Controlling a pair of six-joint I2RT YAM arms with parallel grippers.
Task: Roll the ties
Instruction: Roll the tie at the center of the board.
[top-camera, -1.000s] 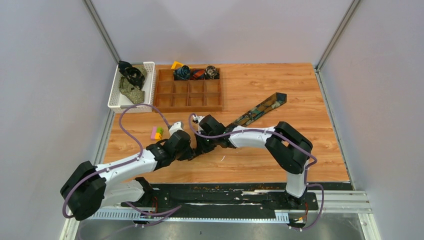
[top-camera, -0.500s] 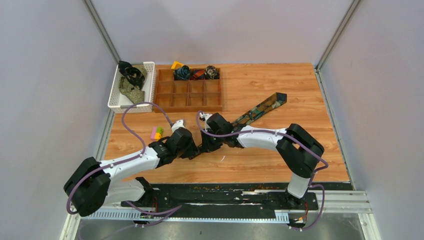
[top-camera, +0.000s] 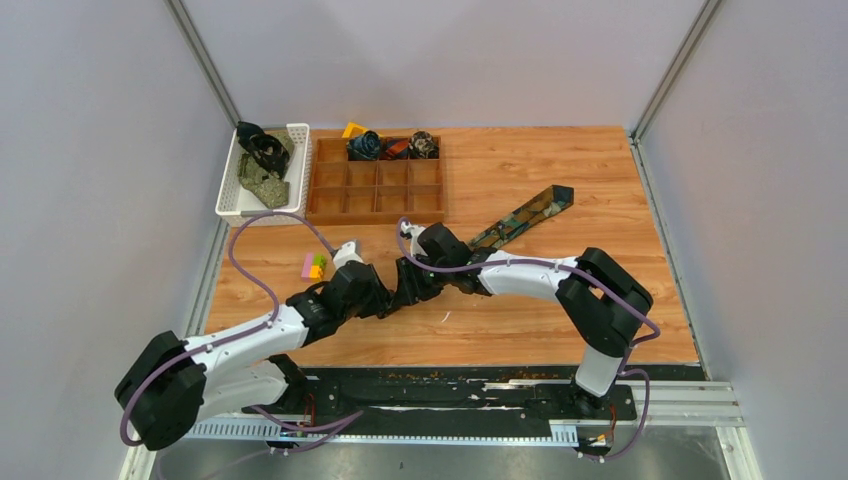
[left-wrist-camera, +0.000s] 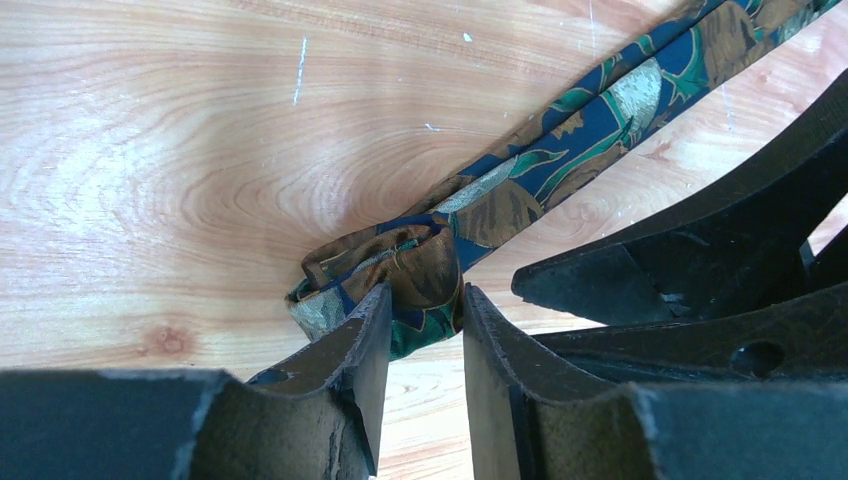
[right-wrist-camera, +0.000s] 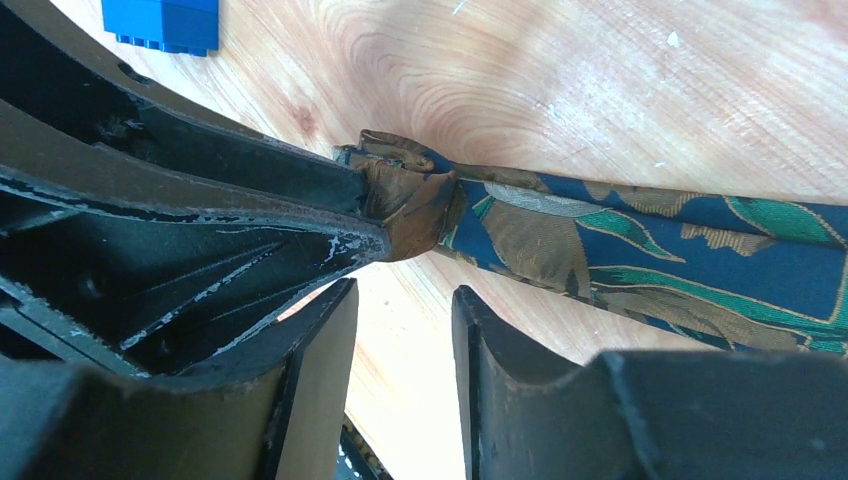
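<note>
- The room — plain pale grey walls (top-camera: 420, 60) with metal corner posts close in on three sides of the work area.
- The light-brown wood-grain table (top-camera: 565, 337) fills the floor of the scene; up close its surface shows small white scuffs.
- A brown wooden tray with square compartments (top-camera: 376, 216) stands at the back left of the table, with three rolled ties (top-camera: 365, 145) in its rear row.
- A white slotted plastic basket (top-camera: 258, 213) sits just beside the tray on its left and holds loose dark and olive ties (top-camera: 262, 160).
- The long navy, green and brown patterned necktie (top-camera: 520, 218) lies flat and diagonal across the middle of the table, its pointed wide end towards the back right.
- The tie's narrow rolled end (left-wrist-camera: 400, 275) is a small loose coil resting on the wood near the centre, where both arms meet.
- Left gripper (left-wrist-camera: 427, 300) — fingers a little apart, and the coil lies at their tips, partly in the gap, with one finger touching it.
- Right gripper (right-wrist-camera: 405, 292) — fingers parted by a similar gap with only bare wood between them, just beside the coil and the flat stretch of tie.
- Small bright plastic blocks (top-camera: 314, 265) lie left of the grippers, and a blue block (right-wrist-camera: 165, 22) shows in the right wrist view.
</note>
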